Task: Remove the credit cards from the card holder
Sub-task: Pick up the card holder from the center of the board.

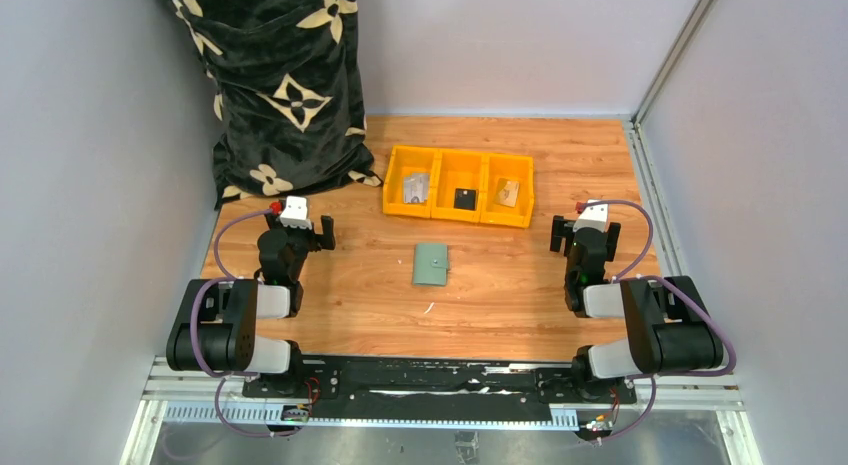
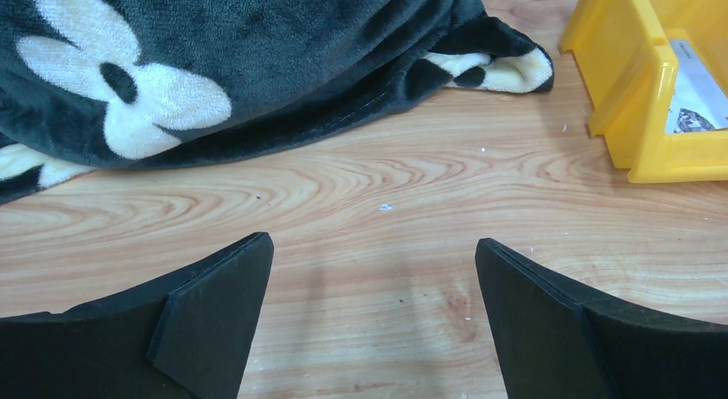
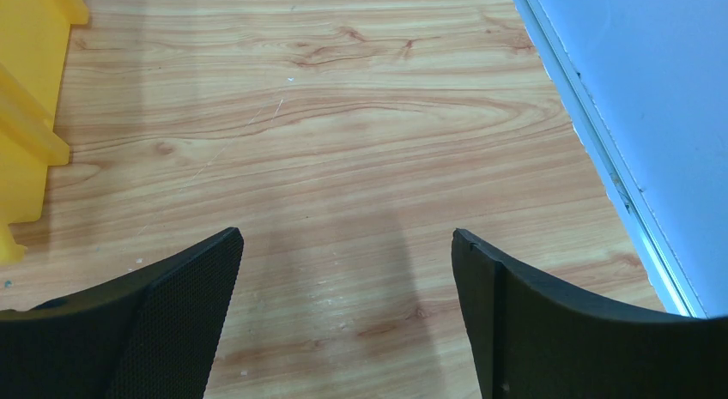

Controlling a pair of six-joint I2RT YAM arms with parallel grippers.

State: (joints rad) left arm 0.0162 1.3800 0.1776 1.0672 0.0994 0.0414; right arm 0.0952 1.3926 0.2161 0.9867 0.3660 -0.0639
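Observation:
The sage-green card holder [image 1: 431,264] lies folded shut on the wooden table, midway between the two arms, with a small snap stud on its right side. The credit cards are hidden. My left gripper [image 1: 300,228] sits well to the holder's left, open, with only bare wood between its black fingers [image 2: 215,305]. My right gripper [image 1: 586,231] sits well to the holder's right, also open over bare wood, its fingers [image 3: 185,287] wide apart. Neither wrist view shows the card holder.
A yellow three-part bin [image 1: 459,186] with small items stands just behind the card holder; its corner shows in the left wrist view [image 2: 652,90] and the right wrist view [image 3: 26,116]. A black flowered blanket [image 1: 285,85] fills the back left. Walls close both sides.

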